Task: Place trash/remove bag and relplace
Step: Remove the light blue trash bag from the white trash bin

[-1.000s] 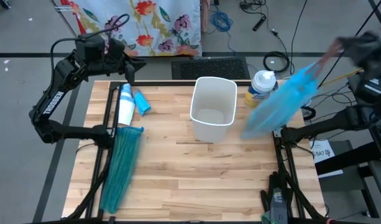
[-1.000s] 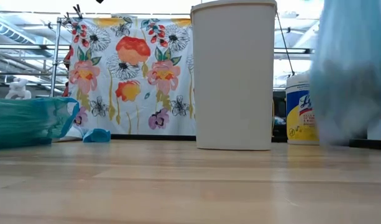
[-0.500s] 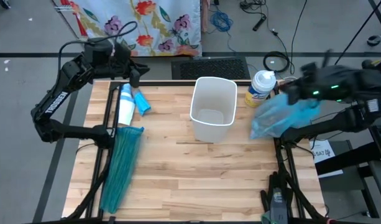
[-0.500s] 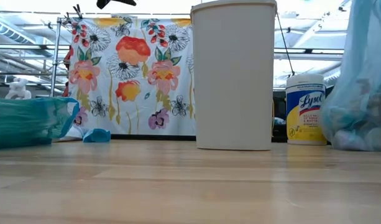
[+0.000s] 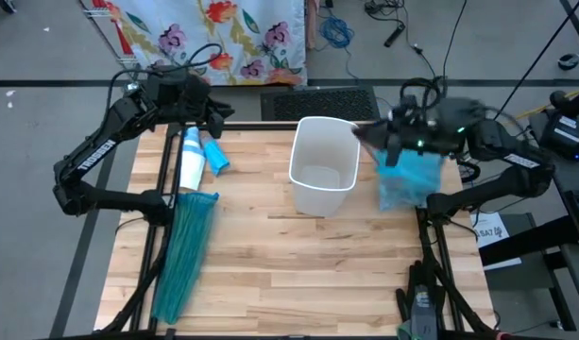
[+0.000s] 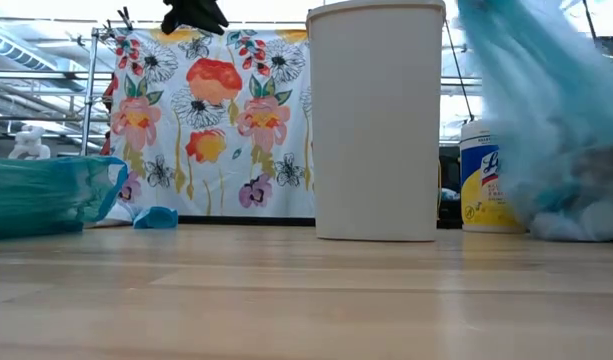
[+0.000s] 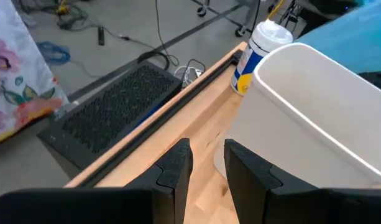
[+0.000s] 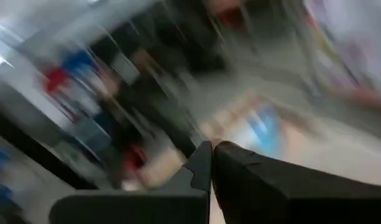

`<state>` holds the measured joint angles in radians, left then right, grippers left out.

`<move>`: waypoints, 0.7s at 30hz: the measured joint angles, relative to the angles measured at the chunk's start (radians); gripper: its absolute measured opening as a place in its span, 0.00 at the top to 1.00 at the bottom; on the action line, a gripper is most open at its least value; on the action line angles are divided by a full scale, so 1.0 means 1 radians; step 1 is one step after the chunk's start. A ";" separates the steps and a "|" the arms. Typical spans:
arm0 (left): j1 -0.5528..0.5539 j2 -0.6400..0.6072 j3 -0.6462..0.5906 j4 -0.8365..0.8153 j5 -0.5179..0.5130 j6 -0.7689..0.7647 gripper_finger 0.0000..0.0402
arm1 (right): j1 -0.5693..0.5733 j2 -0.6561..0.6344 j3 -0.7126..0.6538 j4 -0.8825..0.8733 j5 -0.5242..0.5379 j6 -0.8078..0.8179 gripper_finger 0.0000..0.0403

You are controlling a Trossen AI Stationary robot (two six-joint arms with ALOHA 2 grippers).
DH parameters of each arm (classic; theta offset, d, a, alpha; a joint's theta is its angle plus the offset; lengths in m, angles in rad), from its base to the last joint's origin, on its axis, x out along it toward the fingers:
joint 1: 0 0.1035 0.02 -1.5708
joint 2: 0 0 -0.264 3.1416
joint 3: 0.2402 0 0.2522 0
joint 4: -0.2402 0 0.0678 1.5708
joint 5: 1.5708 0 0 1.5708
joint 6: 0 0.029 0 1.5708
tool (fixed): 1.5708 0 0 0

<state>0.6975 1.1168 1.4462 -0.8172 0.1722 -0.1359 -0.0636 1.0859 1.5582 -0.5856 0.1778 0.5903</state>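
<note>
While the task is roughly at its midpoint, the scene reads from left to right as follows.

1. Replacement bag (image 5: 183, 253): the darker teal-green liner lies folded along the left edge of the table (image 5: 270, 274), untouched. A white-and-blue bottle (image 5: 189, 159) and a small blue scrap (image 5: 216, 156) lie just beyond it.

2. Left gripper (image 5: 212, 111): it hovers over the far left corner of the table, near the bottle. The left wrist view shows its fingers (image 7: 174, 171) slightly apart with nothing between them.

3. Bin (image 5: 323, 166): the white bin stands upright at the table's centre. It has no liner, and its interior appears bare in the high view.

4. Full bag (image 5: 412, 178): the pale-blue liner rests on the table to the right of the bin, beside a wipes canister (image 6: 486, 178). The low view shows lumps of trash (image 6: 586, 205) inside it.

5. Right gripper (image 5: 395, 142): it sits at the top of the full bag. Its fingers (image 8: 206, 165) are pressed together, and it appears to pinch the bag's neck.

Status: trash loaded and old liner removed. Remaining, by judgement: release the full bag, fetch the teal-green bag, fit it into the bin.
</note>
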 joint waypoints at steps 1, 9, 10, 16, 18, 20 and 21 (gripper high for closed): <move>0.000 0.000 -0.001 0.005 0.000 0.013 0.75 | -0.003 0.009 0.014 0.098 -0.002 -0.025 1.00; 0.000 0.006 -0.001 0.049 -0.005 0.106 0.75 | -0.054 0.083 0.265 0.309 0.024 -0.229 1.00; 0.001 0.006 -0.001 0.051 -0.005 0.119 0.75 | -0.054 0.089 0.301 0.270 0.052 -0.241 1.00; 0.018 0.006 -0.001 0.048 -0.005 0.174 0.75 | -0.054 0.106 0.435 -0.296 0.350 -0.111 1.00; 0.028 0.006 -0.001 0.046 -0.005 0.192 0.75 | -0.054 0.106 0.435 -0.530 0.454 0.024 1.00; 0.040 0.006 -0.001 0.045 -0.005 0.206 0.75 | -0.054 0.114 0.431 -0.754 0.513 0.192 1.00; 0.046 0.006 -0.001 0.045 -0.005 0.214 0.75 | -0.053 0.119 0.423 -0.855 0.519 0.283 1.00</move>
<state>0.7432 1.1229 1.4452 -0.7719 0.1675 0.0784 -0.1162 1.2048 1.9815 -1.4404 0.6970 0.8732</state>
